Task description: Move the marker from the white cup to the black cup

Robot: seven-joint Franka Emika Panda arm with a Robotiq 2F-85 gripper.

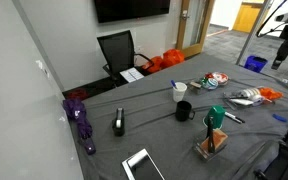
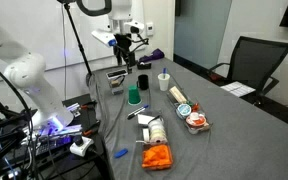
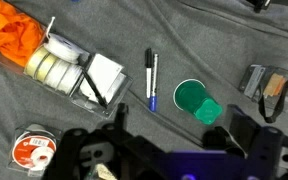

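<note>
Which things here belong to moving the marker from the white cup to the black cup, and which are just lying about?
Job: marker, white cup, black cup.
Lying about: green cup, pens, tape rolls, orange cloth, tin.

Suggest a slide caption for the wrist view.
Gripper above a green cup, two loose pens, tape rolls and orange fabric.

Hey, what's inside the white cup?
The marker stands in the white cup, its bluish top poking above the rim. Its lower part and the cup's bottom are hidden by the wall.
</note>
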